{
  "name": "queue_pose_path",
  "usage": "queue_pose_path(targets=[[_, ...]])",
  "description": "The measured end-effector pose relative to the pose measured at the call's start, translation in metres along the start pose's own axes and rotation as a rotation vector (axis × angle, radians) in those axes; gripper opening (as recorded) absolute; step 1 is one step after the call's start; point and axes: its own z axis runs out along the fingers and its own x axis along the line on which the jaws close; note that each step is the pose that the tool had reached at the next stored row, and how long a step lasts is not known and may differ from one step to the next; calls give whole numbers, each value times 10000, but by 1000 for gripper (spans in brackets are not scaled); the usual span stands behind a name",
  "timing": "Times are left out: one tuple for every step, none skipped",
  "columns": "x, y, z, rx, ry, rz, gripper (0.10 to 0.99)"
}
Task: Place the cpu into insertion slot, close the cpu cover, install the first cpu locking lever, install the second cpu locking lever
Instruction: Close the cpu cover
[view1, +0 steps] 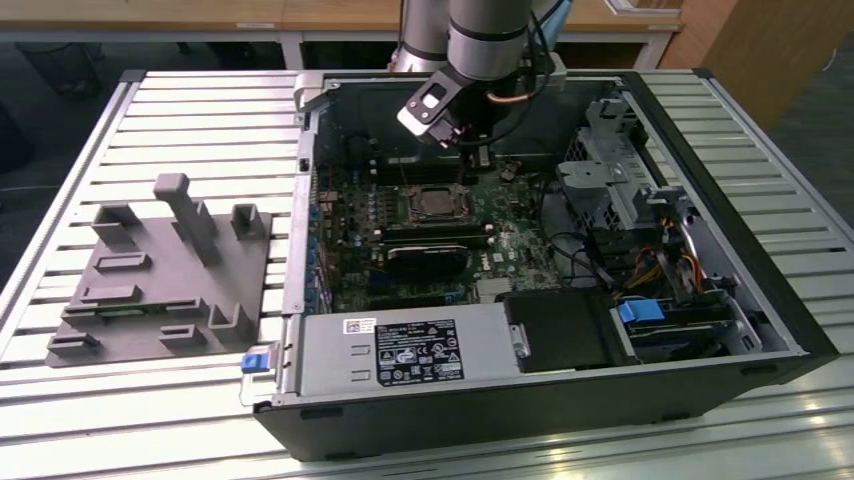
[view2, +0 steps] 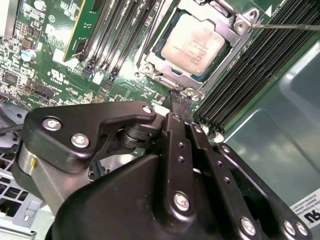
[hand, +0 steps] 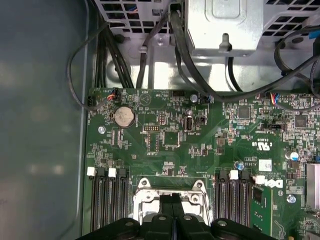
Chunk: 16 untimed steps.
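The gripper (view2: 180, 100) hangs closest, its two fingers pinched together with nothing between them, tips right at the edge of the cpu cover (view2: 167, 80). Just past it the cpu (view2: 196, 42) sits in the insertion slot (view2: 161, 50), with the cover lying flat around it. Beyond, a thin lever (view2: 287, 26) crosses above the memory slots (view2: 260, 65).

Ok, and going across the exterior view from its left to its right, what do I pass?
Grey moulded fixture on the slatted table → cpu → silver drive cage → black case wall.
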Motion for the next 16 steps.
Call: queue_pose_path(targets=[[0,-8,0,0,1,0,106],[0,-22,-1,0,1,-1,106],[0,-38,-1,0,1,-1,106],[1,-48,-2,0,2,0,106],[1,-58,-2,0,2,0,106],[1,-71,-2,0,2,0,106],[1,-86,-2,-1,3,0,106],[1,-101,0,-2,3,1,106],[1,-109,1,0,2,0,106],[1,-118,1,1,1,0,106],[1,-131,1,1,2,0,106],[1,-146,2,0,6,-1,106],[2,-162,1,0,8,0,106],[2,-178,0,0,10,1,106],[2,-192,-1,0,10,0,106],[2,-205,-1,0,10,1,106]])
